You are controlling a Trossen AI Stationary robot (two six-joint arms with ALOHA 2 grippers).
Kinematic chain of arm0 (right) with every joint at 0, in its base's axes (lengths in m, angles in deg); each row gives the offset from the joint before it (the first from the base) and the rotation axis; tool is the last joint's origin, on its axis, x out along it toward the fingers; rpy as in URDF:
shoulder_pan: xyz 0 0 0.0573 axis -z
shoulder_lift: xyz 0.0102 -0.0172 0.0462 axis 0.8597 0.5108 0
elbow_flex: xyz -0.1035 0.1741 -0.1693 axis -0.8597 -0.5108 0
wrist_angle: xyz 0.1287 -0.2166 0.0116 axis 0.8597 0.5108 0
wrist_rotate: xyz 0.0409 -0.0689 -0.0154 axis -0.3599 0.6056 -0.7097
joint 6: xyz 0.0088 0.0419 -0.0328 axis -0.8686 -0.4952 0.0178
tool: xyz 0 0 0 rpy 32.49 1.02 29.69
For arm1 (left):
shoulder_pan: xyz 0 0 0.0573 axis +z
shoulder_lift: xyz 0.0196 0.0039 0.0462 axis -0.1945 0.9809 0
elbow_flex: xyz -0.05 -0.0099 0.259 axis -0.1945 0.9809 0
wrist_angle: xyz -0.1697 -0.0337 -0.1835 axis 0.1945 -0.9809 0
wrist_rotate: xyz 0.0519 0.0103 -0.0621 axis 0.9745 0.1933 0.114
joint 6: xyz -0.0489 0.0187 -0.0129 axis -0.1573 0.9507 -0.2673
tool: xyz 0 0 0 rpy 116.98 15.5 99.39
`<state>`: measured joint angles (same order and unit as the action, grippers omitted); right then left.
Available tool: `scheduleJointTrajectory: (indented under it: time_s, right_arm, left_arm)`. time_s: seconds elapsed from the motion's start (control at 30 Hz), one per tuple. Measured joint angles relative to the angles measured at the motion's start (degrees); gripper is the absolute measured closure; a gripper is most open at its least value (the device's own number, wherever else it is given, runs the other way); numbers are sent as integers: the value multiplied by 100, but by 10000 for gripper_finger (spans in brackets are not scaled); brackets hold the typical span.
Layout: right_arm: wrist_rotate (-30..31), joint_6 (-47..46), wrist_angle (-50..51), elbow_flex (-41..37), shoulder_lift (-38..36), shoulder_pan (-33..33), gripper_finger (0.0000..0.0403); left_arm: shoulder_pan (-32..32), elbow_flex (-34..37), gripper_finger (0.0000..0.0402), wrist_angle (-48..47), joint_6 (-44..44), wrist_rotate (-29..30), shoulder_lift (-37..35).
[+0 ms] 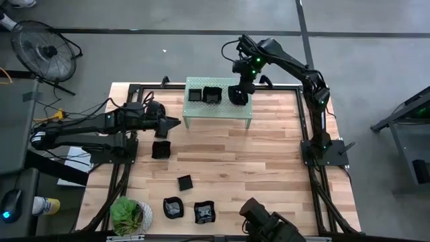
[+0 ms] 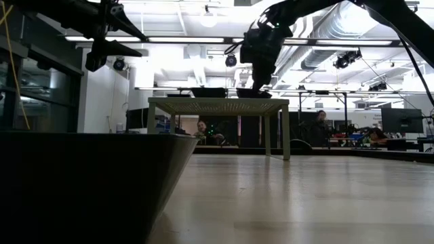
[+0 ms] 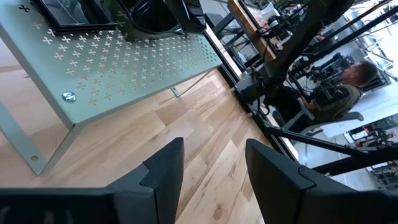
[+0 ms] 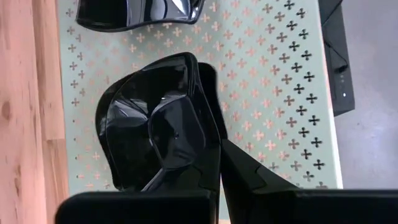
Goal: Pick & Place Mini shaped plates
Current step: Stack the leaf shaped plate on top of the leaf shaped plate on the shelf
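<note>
Three glossy black mini plates stand in a row on the pale green perforated shelf (image 1: 216,113): a square one (image 1: 195,94), a middle one (image 1: 212,95) and one at the shelf's right end (image 1: 235,96). My right gripper (image 1: 243,87) is above that right-end plate (image 4: 149,124) and shut on another black plate. Several more black plates lie on the wooden table: one (image 1: 161,149) near the left arm and others (image 1: 185,181) (image 1: 173,207) (image 1: 203,212) toward the near edge. My left gripper (image 1: 176,122) (image 3: 214,165) hovers open beside the shelf's left end, holding nothing. My right gripper pinches the upper plate by its raised rim (image 4: 208,109), one finger (image 4: 177,158) inside the dish and the other finger (image 4: 249,171) outside it. The fingers come from above, pointing down. The plate is tilted over the right-end plate on the shelf top.
A green leafy item on a round dish (image 1: 131,215) sits at the table's near left corner, and a dark object (image 1: 269,225) at the near edge. In the low view a large dark dish (image 2: 88,183) fills the foreground. Bare wood (image 1: 269,161) lies right of the centre.
</note>
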<state>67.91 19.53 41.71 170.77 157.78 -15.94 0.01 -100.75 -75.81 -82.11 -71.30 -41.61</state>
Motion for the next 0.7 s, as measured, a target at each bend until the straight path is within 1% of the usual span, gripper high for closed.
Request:
scheduleJointTrajectory:
  time_s: [0.23,0.7]
  right_arm:
    - [10,-317,-166,-33,0,-1,403]
    - [14,-610,-74,-33,0,-1,402]
  left_arm:
    - [0,0,232,0,0,-4,-1]
    - [0,0,232,0,0,-9,-1]
